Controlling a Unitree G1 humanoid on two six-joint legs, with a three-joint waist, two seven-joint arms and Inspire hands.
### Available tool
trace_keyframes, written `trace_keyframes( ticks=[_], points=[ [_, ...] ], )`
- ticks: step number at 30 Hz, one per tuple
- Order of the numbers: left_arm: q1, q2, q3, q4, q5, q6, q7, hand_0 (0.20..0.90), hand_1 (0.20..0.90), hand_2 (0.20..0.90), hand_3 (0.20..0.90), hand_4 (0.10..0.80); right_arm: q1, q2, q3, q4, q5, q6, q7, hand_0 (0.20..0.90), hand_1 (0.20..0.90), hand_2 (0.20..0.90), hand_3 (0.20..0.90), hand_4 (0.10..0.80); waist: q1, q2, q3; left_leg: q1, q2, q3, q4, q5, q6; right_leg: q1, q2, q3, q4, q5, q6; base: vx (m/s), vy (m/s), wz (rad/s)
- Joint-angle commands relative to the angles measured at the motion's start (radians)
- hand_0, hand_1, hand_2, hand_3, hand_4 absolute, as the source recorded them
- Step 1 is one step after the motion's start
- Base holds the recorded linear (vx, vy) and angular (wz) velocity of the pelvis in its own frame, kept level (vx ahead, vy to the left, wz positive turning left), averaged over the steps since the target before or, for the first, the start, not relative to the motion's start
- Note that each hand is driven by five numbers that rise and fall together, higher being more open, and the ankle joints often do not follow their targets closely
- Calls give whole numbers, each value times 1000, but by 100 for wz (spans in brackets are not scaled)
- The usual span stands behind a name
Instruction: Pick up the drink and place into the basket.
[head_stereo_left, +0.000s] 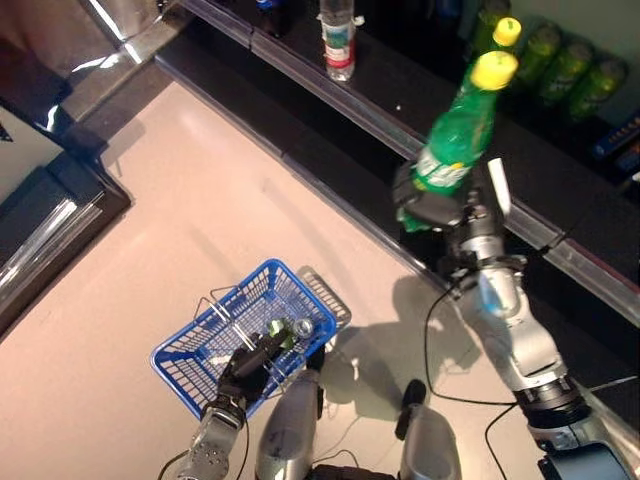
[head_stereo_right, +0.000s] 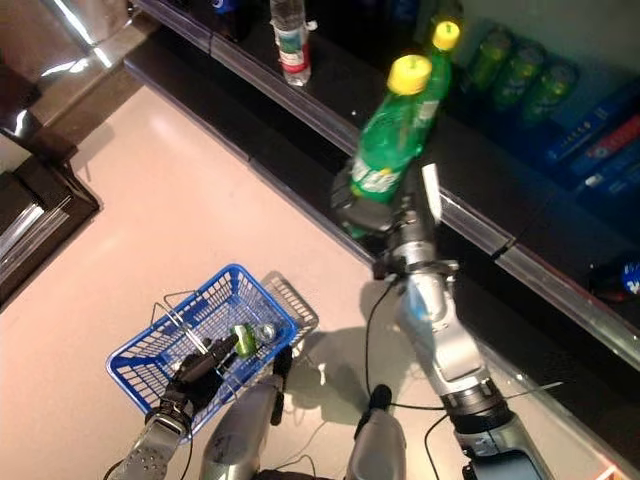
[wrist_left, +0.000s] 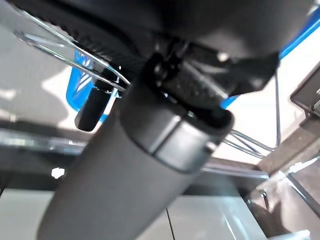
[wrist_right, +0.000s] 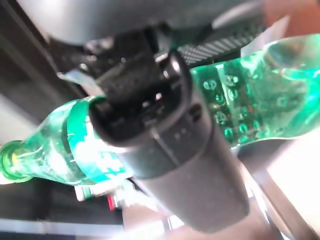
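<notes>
Gripping green bottle (head_stereo_left: 457, 140) w/ curled right robot hand (head_stereo_left: 440, 205), raised above shelf (head_stereo_left: 560, 250).

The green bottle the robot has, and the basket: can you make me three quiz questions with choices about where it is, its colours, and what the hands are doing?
1. Where is the green plastic bottle with the yellow cap?
A. In the basket
B. Held up by the right hand
C. Lying on the floor

2. What colour is the wire basket?
A. Blue
B. Red
C. White

3. What is the left hand doing?
A. Waving in the air
B. Curled round the basket's handle
C. Holding a bottle

Answers: 1 B, the right hand's fingers wrap the bottle above the shelf edge. 2 A, its mesh is blue. 3 B, the left hand grips the basket's handle.
</notes>
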Motion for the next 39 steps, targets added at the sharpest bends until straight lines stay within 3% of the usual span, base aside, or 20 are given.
trace_keyframes(
  ticks=[1, 11, 21, 35, 39],
  points=[
    [72, 60, -61, -224, 35, -32, -171, 300, 300, 300, 200, 100, -101, 27, 14, -146, 5, -107, 2, 300, 300, 300, 200, 100, 31, -30, -212, 10, 40, -11, 100, -80, -6, 31, 46, -43, -22, 27, -118, 20, -22, 16],
    [99, 142, -136, -465, 5, 42, -247, 300, 300, 300, 200, 100, -116, 88, 147, -90, 28, -54, -83, 300, 300, 300, 200, 100, 98, -18, -215, 12, 23, -60, 93, -73, -9, 72, 37, -101, -37, 30, -112, 8, -10, 22],
    [50, 197, -179, -635, -42, 101, -308, 300, 300, 300, 200, 100, -133, 144, 233, 65, 78, -24, -166, 300, 300, 300, 200, 100, 146, -25, -207, -2, 6, -113, 95, -65, -13, 87, 30, -146, -43, 37, -104, 3, -28, 16],
    [-11, 199, -200, -736, -93, 147, -374, 300, 300, 300, 200, 100, -103, 258, 305, 264, 117, -25, -177, 300, 300, 300, 200, 100, 185, -24, -181, -21, -15, -161, 103, -59, -11, 86, 24, -173, -38, 42, -99, 4, -11, 12],
    [-52, 177, -222, -793, -102, 184, -423, 300, 300, 300, 200, 100, -80, 362, 354, 493, 146, -12, -180, 300, 300, 300, 200, 100, 216, -13, -154, -36, -30, -188, 114, -60, -10, 77, 11, -191, -20, 35, -98, 24, -9, 16]
  ],
)
